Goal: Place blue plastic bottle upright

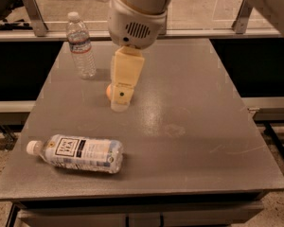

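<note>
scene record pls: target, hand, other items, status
target: blue plastic bottle, on its side, front left of table, cap pointing left
arm: hand pointing down over mid-left table, apart from the target
others: slim bottle upright, back left; orange ball mostly hidden behind the hand
status: target not yet upright

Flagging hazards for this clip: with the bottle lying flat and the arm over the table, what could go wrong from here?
1. The gripper hangs right in front of the orange ball; swinging too low toward the target could knock the ball rolling.
2. The blue plastic bottle lies on its side near the front-left edge of the table; an off-centre touch might roll it off.
3. Its rounded body may slip or tilt when lifted.
</note>
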Controlling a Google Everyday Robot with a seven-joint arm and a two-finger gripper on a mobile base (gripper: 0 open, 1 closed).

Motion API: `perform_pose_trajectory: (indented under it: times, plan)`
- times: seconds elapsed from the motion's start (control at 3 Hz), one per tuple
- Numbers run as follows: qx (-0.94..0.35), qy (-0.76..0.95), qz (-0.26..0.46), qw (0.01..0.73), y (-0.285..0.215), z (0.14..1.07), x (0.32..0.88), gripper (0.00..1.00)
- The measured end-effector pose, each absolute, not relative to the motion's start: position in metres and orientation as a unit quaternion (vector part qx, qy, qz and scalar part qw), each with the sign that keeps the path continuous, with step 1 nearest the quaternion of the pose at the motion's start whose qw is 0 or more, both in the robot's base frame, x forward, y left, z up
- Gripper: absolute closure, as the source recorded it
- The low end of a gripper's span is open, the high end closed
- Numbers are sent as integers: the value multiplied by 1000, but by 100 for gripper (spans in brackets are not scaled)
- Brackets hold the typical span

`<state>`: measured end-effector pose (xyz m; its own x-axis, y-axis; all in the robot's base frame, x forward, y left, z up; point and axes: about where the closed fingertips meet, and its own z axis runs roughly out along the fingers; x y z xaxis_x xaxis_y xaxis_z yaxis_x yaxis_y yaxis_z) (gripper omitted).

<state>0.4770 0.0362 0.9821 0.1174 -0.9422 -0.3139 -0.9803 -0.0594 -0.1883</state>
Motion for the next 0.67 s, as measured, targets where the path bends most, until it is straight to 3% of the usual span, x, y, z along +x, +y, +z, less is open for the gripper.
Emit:
perform_pose_trajectory:
  times: [0.67]
  plan:
    - [-696,707,-25,122,108,953,433,0]
